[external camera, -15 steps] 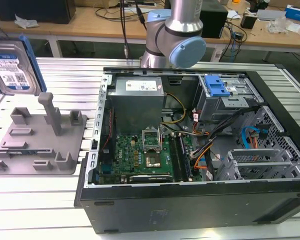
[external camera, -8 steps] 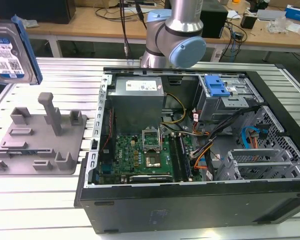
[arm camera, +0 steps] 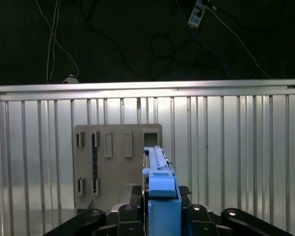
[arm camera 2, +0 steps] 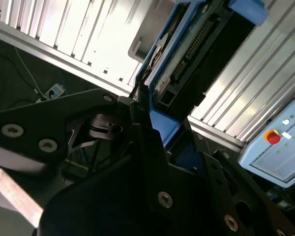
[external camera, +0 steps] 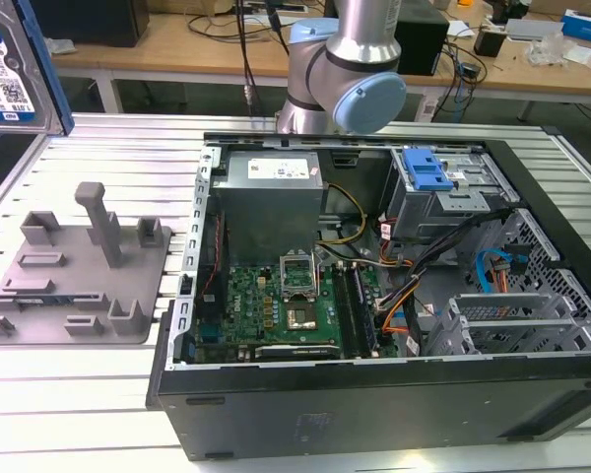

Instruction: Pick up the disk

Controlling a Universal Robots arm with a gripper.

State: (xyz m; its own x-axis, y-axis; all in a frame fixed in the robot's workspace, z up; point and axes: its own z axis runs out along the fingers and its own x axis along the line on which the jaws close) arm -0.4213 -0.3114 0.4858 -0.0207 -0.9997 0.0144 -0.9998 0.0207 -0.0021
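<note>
A: Where do we find the disk at this moment?

B: We find it lifted off the slatted aluminium table, at the upper corner on the exterior view's left, its white-and-blue label facing that camera. In both wrist views we see it clamped in the gripper: the black fingers close against its blue side rails, so we read the gripper as shut on the disk and not wide.

A: How does the disk lie relative to the gripper?

B: In the first wrist view we meet the disk edge-on; its long axis runs straight out from between the fingers, away from the wrist. In the second wrist view its connector end faces back toward the camera.

A: What lies beneath it?

B: In the first wrist view the grey plastic fixture with its slots sits directly beyond the disk's far end, apart from it. In the exterior view the same fixture, with its upright posts, lies below the disk.

A: What edges and room do we note?

B: The open computer case stands well apart, toward the exterior view's right. The table's edge runs behind the fixture in the first wrist view, and we judge the posts the nearest obstruction.
</note>
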